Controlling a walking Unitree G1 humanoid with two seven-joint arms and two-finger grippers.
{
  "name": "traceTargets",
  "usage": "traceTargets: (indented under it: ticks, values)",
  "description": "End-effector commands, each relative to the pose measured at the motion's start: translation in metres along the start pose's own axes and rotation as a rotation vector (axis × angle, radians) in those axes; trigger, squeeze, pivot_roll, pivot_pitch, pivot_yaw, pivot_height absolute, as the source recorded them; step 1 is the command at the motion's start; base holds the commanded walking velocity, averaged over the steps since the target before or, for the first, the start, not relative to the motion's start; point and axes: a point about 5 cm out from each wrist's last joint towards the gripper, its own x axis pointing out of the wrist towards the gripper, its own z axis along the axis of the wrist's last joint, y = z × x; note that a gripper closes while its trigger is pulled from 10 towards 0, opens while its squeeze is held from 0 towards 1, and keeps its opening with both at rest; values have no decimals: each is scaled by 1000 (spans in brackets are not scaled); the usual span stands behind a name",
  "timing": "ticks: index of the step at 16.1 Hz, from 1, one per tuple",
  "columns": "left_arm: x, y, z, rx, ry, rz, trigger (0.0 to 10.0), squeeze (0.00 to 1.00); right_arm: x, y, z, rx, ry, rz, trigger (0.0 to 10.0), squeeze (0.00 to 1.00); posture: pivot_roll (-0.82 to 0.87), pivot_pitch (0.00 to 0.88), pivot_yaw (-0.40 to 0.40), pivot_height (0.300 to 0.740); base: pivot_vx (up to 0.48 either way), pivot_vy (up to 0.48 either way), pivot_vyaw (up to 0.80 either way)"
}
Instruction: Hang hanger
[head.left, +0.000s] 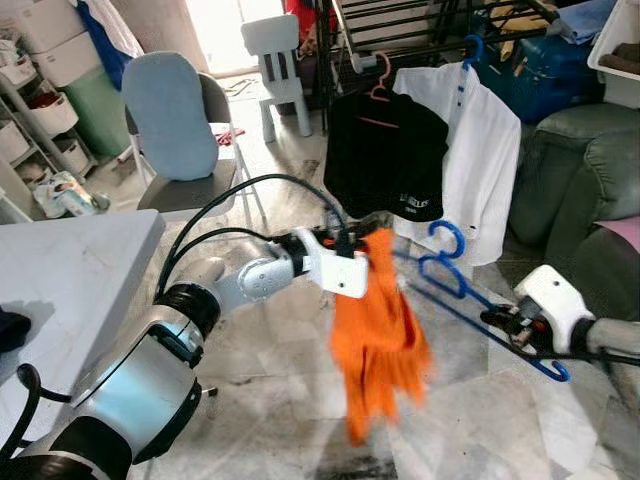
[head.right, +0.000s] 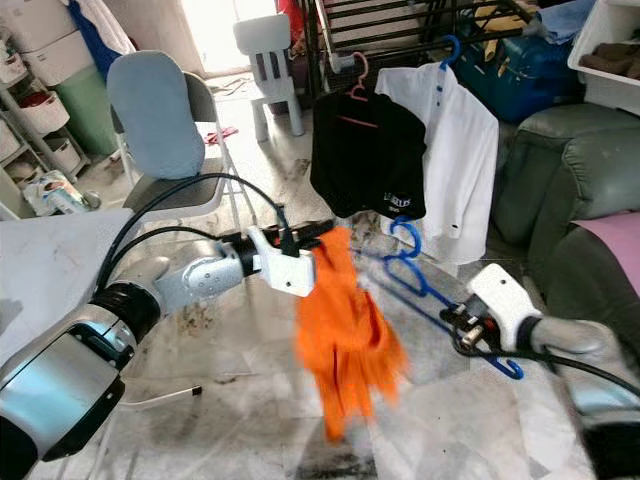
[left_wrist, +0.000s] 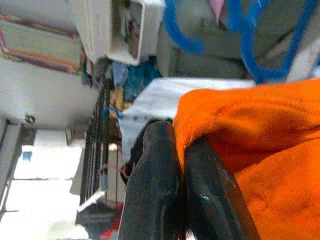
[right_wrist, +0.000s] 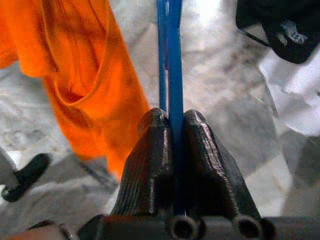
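An orange garment (head.left: 378, 335) hangs limp in mid-air over the marble floor, blurred. My left gripper (head.left: 362, 240) is shut on its top edge; in the left wrist view the black fingers (left_wrist: 165, 185) pinch the orange cloth (left_wrist: 260, 150). A blue plastic hanger (head.left: 462, 292) slants from the garment down to the right. My right gripper (head.left: 503, 322) is shut on its upper bar, and the right wrist view has the blue bar (right_wrist: 170, 65) clamped between both fingers (right_wrist: 150, 170). The hanger's hook end (head.left: 445, 240) sits beside the garment's top.
A dark drying rack (head.left: 400, 30) stands behind, with a black shirt (head.left: 385, 160) on a pink hanger and a white shirt (head.left: 480, 170) on a blue hanger. A grey sofa (head.left: 575, 180) is at right, a chair (head.left: 185, 140) at left, a white table (head.left: 70, 270) nearest left.
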Motion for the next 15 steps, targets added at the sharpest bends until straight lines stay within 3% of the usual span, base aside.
traceTargets:
  ticks: [1,5,8,9,11,15]
  values:
    - [-6,0,-9,19,46,-2,10000,0,-8,-2,18,-23,-68,27,10000,0,-191,0,149,740,0,0,0]
    - [-10,-13,-21,16,164,-45,10000,0,-47,-14,42,-111,-71,83,10000,0,-208,0,158,740,0,0,0]
    - [-12,-12,-29,-106,248,10,10000,0,-49,-5,41,-126,-34,149,10000,0,-216,0,164,740,0,0,0]
    - [-11,-11,-30,-219,271,49,10000,0,-46,1,38,-119,-29,175,10000,0,-219,0,165,740,0,0,0]
    - [-7,-9,-28,-345,277,103,10000,0,-44,9,32,-118,4,218,10000,0,-220,0,165,740,0,0,0]
    - [-7,-10,-30,-370,300,105,10000,0,-51,7,32,-127,36,204,10000,0,-229,0,171,740,0,0,0]
